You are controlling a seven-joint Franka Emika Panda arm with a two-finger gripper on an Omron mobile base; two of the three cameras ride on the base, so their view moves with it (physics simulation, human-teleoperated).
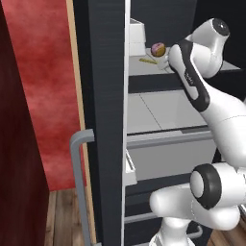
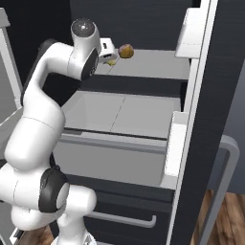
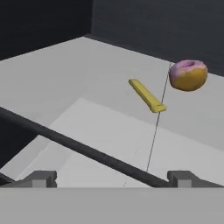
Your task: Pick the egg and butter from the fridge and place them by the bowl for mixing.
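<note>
1. The gripper (image 3: 112, 178) is open, its two dark fingertips (image 3: 41, 178) standing wide apart at the bottom of the hand view with nothing between them. It hangs above the front part of a light grey shelf (image 3: 65, 78) inside the fridge (image 1: 108, 120).
2. Ahead of the gripper lies the butter (image 3: 147, 95), a thin short yellow stick lying flat on the shelf, one end pointing toward the back wall and the other toward the shelf's front edge. It touches nothing else.
3. Just beyond the butter, nearer the back of the shelf, sits the doughnut (image 3: 188, 75), a small rounded lump with a pinkish top and a tan-orange lower body. It is close to the butter but apart from it.
4. A thin dark line runs from front to back across the shelf, passing just beside the butter's near end.
5. From the left base view, the doughnut (image 1: 158, 48) and the butter (image 1: 148, 60) rest on the upper shelf, with the arm's hand right beside them; a white bin is fixed to the inside of the open door.
6. From the right base view, the doughnut (image 2: 126, 50) shows as a brownish ball and the butter (image 2: 112, 61) as a yellow sliver next to the hand.
7. Below the shelf is a grey drawer (image 2: 115, 139) and, lower, a bar pull (image 2: 119, 220).
8. The open fridge door carries a long grey door handle (image 1: 79, 182) and white door bins (image 2: 174, 143).
</note>
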